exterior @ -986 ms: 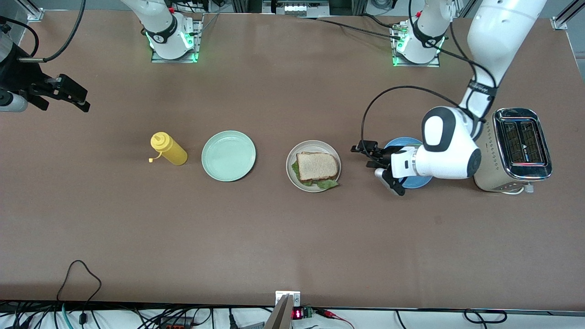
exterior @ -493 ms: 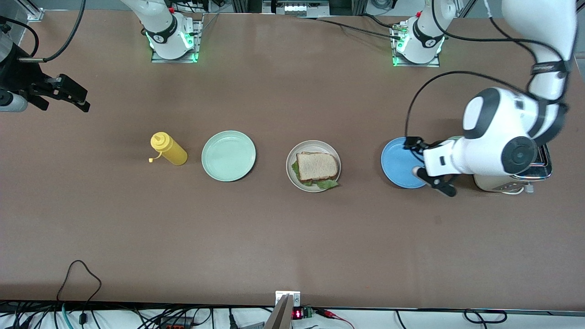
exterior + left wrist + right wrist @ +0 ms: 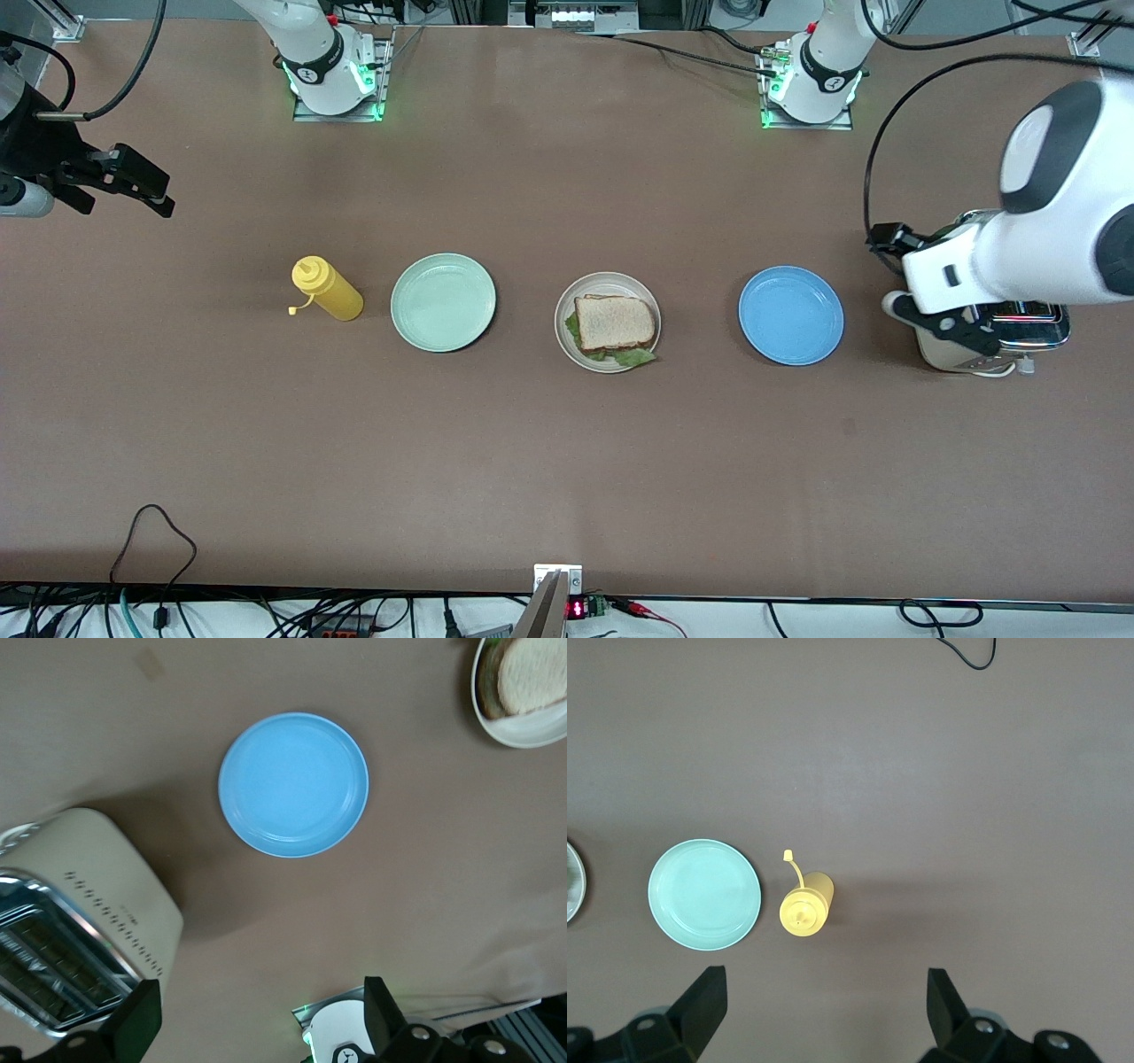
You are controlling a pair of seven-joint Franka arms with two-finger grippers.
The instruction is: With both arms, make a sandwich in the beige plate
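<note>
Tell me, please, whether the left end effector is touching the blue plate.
Apart: the front view shows the left end effector over the toaster, bare table separating it from the blue plate.

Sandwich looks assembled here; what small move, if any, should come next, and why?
Probably just park the left gripper, open and empty above the toaster, at its end of the table. The sandwich already sits stacked on the beige plate, and the right gripper waits open at the table's other end.
</note>
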